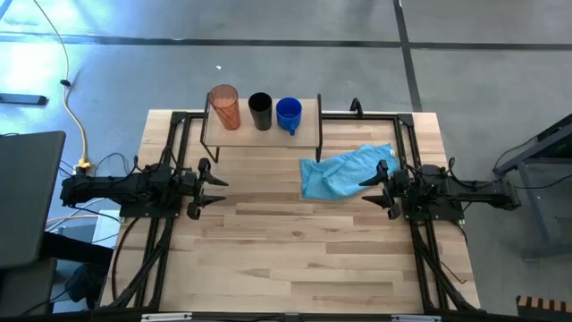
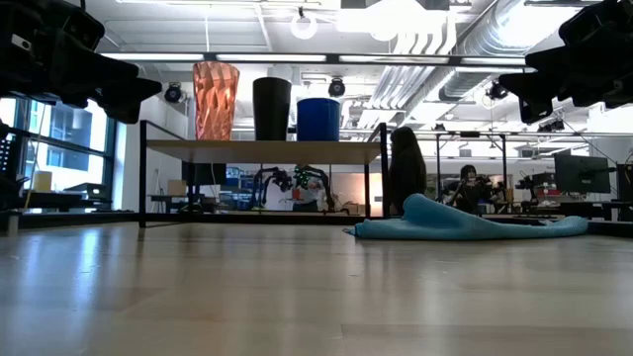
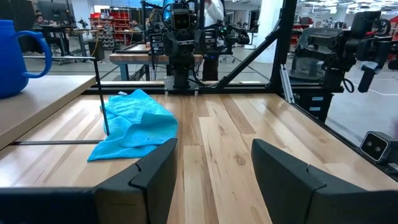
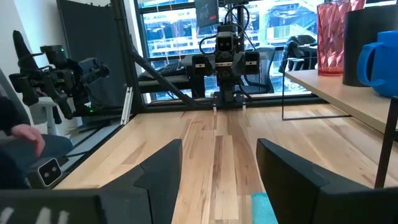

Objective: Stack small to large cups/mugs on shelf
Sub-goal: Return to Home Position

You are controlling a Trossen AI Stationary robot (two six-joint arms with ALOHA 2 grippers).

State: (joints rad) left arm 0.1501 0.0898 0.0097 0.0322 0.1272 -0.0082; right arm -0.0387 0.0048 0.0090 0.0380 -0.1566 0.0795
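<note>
All three vessels are up on the shelf (image 1: pixel 268 136), which stands at the far edge of the table (image 1: pixel 295 259), a little left of centre. They're in a row: the orange-red tumbler (image 1: pixel 225 107) on the left, the black cup (image 1: pixel 260 111) in the middle, the blue mug (image 1: pixel 289 114) on the right. All are upright, close side by side, none inside another. The mug's handle looks turned toward the near side, though from above that's hard to be sure of. The left gripper (image 1: pixel 217 190) hovers at the table's left, nearer than the shelf's left end, fingers about half open with nothing between them. The right gripper (image 1: pixel 368 191) mirrors it on the right, fingers parted and empty too. It is raised above the right end of the light-blue cloth (image 1: pixel 340 174), which lies crumpled just near-right of the shelf.
</note>
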